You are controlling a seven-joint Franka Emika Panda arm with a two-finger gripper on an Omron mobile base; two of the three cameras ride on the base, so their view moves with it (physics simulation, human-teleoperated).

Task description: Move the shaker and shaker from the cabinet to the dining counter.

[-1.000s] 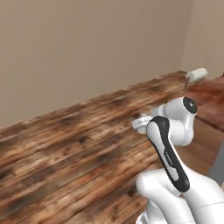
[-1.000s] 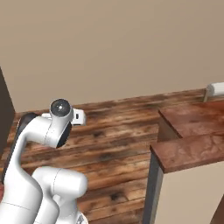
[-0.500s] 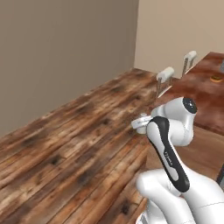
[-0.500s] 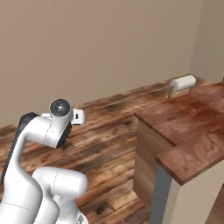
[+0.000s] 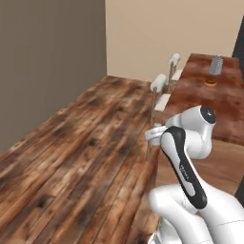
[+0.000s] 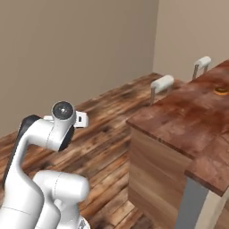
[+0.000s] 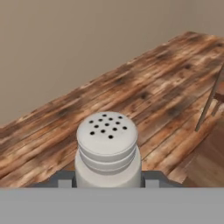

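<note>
shaker in transit, dining counter in sight, placement outstanding

left base view: glossy reddish-brown dining counter (image 5: 224, 95) at upper right, carrying a tapered grey grater (image 5: 216, 65) and a round brown donut (image 5: 209, 82); no shaker seen set down there. right base view: the counter fills the right, cream stools (image 6: 162, 83) beside it. hand view: gripper (image 7: 107, 181) pinches a light-grey cylindrical shaker (image 7: 107, 151), perforated rounded cap up, at bottom centre; judged mid-carry.

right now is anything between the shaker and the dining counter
Nothing visible on the way. The shaker sits in the gripper, over open wood floor. The dining counter lies ahead; its near end is bare, with stools along the side facing the open floor.
</note>
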